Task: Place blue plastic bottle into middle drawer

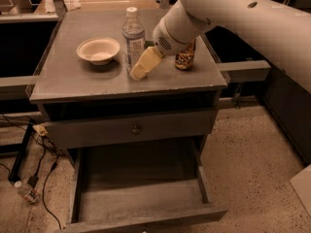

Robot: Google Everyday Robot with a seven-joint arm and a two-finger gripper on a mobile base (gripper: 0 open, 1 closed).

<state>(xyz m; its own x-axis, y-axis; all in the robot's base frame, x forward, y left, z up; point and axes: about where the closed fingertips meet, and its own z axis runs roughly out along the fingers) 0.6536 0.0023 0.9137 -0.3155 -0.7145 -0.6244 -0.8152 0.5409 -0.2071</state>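
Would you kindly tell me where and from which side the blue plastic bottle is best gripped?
Grip the blue plastic bottle at its labelled mid-body, probably from the right: it stands upright, the bowl sits to its left, and the pincer is low beside its right.

A single camera looks steeply down from high in front of the table (68,84), facing the far wall, near enough that tabletop and open drawer (141,198) fill the view. The end effector (140,70) hangs mid-frame, just right of the bottle (133,38).
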